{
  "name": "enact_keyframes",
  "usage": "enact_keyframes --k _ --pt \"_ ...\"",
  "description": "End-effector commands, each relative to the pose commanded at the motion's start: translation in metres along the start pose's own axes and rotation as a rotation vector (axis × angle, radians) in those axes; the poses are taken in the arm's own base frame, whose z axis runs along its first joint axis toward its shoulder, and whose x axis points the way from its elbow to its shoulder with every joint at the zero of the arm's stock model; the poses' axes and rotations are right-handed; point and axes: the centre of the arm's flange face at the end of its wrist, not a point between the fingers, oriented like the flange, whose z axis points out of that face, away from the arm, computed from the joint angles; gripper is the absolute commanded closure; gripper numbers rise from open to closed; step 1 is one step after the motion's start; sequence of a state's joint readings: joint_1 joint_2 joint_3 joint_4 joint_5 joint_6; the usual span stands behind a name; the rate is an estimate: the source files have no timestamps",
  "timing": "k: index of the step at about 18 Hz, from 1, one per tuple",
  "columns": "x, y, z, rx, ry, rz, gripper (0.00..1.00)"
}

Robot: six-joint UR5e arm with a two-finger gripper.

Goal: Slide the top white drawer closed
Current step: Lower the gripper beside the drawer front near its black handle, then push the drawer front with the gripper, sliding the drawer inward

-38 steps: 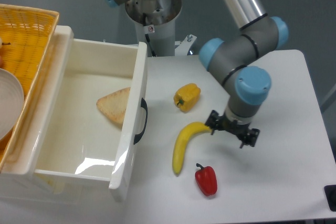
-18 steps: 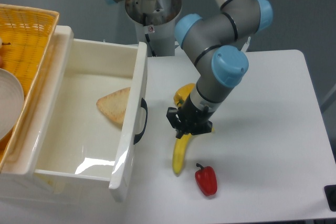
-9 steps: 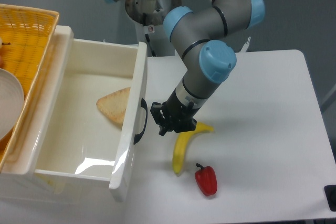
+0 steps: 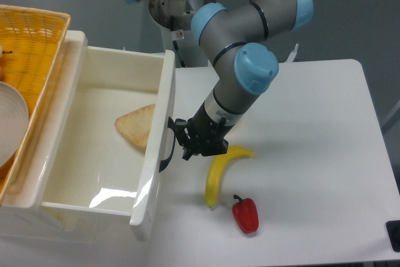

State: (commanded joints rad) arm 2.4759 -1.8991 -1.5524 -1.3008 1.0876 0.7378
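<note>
We see the top white drawer (image 4: 75, 154) pulled fully out at left, w/ a triangular bread slice (image 4: 137, 124) inside. Gripper (image 4: 189, 141) sits right at its black handle (image 4: 167, 145); jaws are closing.

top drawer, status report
Gripper at the drawer front beside the black handle, jaws closing. Top white drawer wide open, bread slice inside. Banana near gripper, not blocking.
</note>
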Motion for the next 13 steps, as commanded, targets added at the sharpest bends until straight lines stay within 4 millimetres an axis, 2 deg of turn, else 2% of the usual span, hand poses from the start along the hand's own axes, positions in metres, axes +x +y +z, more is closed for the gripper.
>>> enact_keyframes --k 5,7,13 --pt "0.007 -0.003 0.001 0.008 0.011 0.007 0.97" --pt "0.018 -0.005 -0.001 0.007 0.011 0.020 0.97" --pt "0.023 -0.007 -0.004 0.016 0.016 0.027 0.97"
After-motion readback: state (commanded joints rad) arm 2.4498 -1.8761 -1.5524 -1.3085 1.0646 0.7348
